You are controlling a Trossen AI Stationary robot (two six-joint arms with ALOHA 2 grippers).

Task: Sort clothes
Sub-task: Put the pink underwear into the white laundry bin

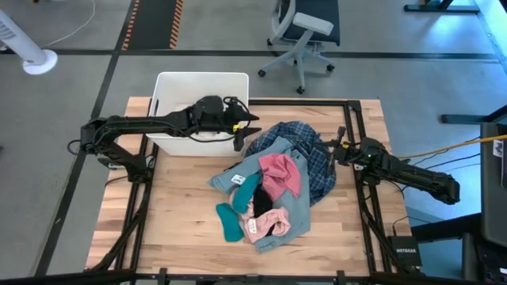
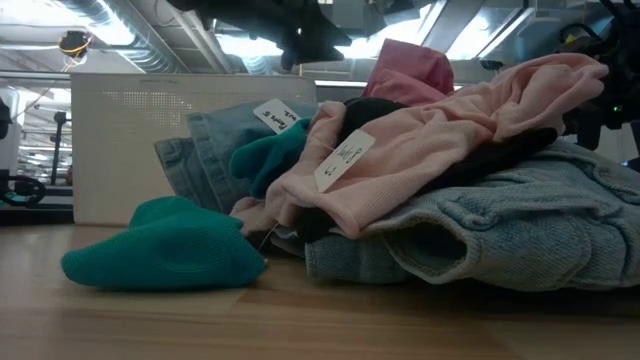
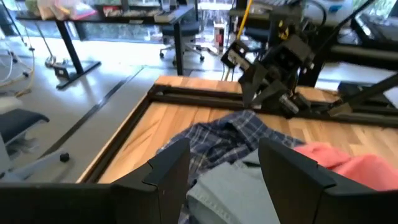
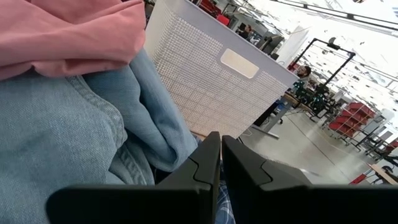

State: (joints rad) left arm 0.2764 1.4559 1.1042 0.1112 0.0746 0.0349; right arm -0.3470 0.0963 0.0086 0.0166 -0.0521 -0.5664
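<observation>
Worktop point(image 1: 174, 229) carries white bin point(image 1: 178, 87); left gripper point(image 1: 247, 127) hovers over its rim, fingers point(image 3: 168, 171) spread, empty. Ahead of those fingers: plaid shirt point(image 1: 317, 158), denim point(image 1: 297, 210), pink piece point(image 1: 281, 174), teal socks point(image 1: 234, 214), heaped together. Right gripper point(image 1: 339, 150) at heap's far edge, fingers point(image 4: 208, 165) pressed together, holding nothing seen. Risk: garments overlap, so one pinch may drag neighbours along.

Clothes pile point(image 1: 273, 186) fills table point(image 1: 182, 229) centre w/ bin point(image 1: 201, 83) at the back edge; bare wood front-left & along front gives clear passage.
</observation>
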